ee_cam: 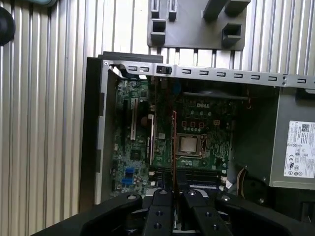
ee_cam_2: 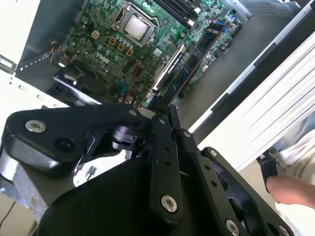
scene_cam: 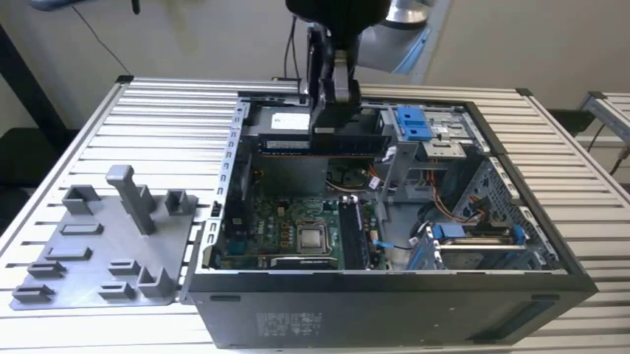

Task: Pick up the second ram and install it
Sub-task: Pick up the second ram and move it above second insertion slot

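Note:
The second ram (scene_cam: 320, 144), a long dark blue-black stick with chips, hangs level above the back of the open computer case (scene_cam: 551, 243) in the exterior view. My gripper (scene_cam: 328, 131) is shut on its middle from above. In the first wrist view the ram (ee_cam: 173, 147) shows edge-on as a thin line running out from my gripper (ee_cam: 173, 192) over the motherboard (ee_cam: 197, 123). The second wrist view has the stick (ee_cam_2: 193, 63) reaching past the gripper (ee_cam_2: 165, 109) toward the board. The memory slots (scene_cam: 352, 232) lie beside the processor (scene_cam: 313, 237), lower down and nearer the case front.
A grey holder plate (scene_cam: 99, 243) with upright blocks lies on the slatted table at the exterior view's left, beside the case. Blue drive bays (scene_cam: 415, 124) and cables (scene_cam: 462, 214) fill the case's right side. A person's hand (ee_cam_2: 290, 189) rests near the table edge.

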You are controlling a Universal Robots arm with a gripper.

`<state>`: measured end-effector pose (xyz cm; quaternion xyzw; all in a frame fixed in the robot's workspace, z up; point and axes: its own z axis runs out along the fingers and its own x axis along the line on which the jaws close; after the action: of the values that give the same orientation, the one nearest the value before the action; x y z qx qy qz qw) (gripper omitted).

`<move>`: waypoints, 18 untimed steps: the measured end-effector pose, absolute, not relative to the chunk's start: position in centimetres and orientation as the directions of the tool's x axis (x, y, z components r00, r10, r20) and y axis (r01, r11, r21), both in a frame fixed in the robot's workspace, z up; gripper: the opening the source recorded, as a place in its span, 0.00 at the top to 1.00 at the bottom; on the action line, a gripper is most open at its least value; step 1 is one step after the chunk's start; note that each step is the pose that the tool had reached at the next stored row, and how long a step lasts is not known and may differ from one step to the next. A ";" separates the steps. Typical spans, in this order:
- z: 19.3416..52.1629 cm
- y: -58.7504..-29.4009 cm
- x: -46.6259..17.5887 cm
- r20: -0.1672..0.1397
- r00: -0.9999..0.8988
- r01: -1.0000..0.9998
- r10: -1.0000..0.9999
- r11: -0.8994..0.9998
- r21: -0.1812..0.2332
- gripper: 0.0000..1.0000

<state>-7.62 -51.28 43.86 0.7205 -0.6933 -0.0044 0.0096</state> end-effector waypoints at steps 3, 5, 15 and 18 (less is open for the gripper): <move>43.9 -51.3 -7.0 0.007 0.038 -0.999 -0.999 -0.038 0.020 0.86; 43.9 -51.3 -6.5 0.007 0.038 -0.999 -0.999 -0.038 0.020 0.86; 43.9 -51.3 -4.5 0.007 0.038 -0.999 -0.999 -0.038 0.020 0.86; 43.9 -51.3 -3.9 0.007 0.038 -0.999 -0.999 -0.038 0.020 0.86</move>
<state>-3.87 -51.28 43.86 0.7205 -0.6934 -0.0044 0.0096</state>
